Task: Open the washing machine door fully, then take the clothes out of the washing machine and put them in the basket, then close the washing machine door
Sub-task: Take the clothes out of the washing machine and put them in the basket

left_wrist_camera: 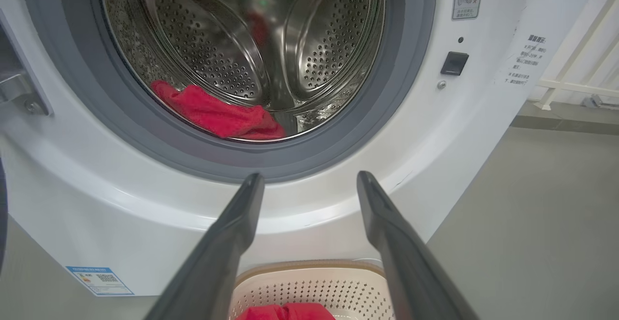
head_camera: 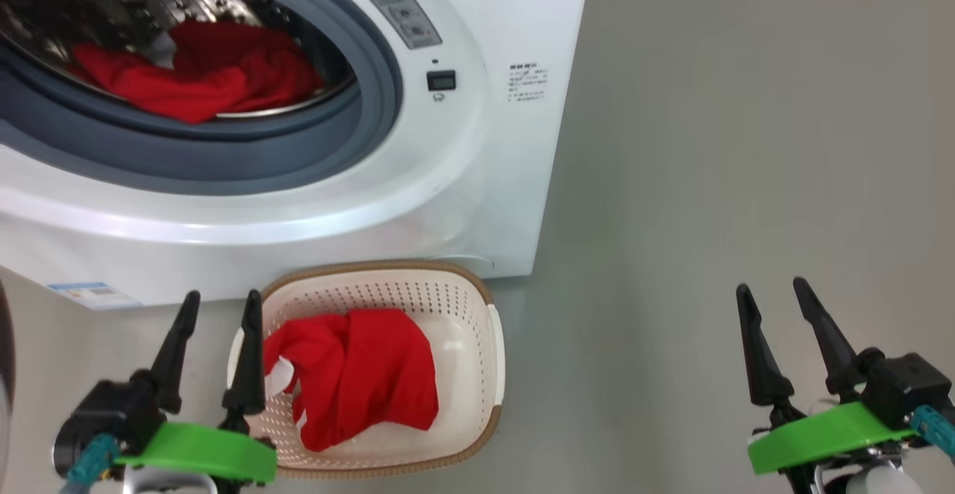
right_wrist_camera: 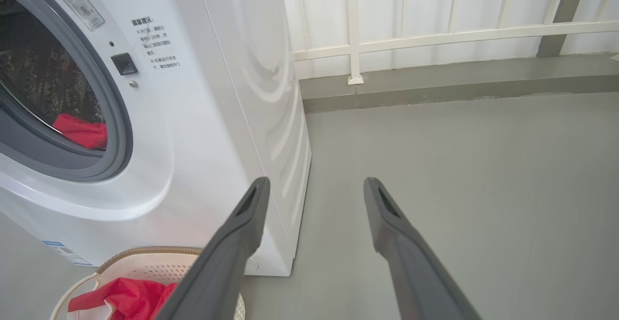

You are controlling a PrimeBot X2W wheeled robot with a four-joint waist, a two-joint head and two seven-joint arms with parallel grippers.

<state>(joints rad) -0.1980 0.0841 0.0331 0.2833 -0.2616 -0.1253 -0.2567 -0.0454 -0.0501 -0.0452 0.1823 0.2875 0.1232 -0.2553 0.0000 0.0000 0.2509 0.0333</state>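
Near, the left gripper (head_camera: 224, 298) and right gripper (head_camera: 771, 286) are hovering, fingers apart, empty. Far left, the clothes (head_camera: 198, 83) are lying in the washing machine (head_camera: 477, 180), likely soft and light; a raised fold is offering the best pinch.

red clothes (head_camera: 201, 83) in the washing machine (head_camera: 477, 143) and the basket (head_camera: 448, 296)

Grey floor (head_camera: 709, 143), washing machine (head_camera: 492, 180) on it, basket (head_camera: 418, 296) seemingly touching
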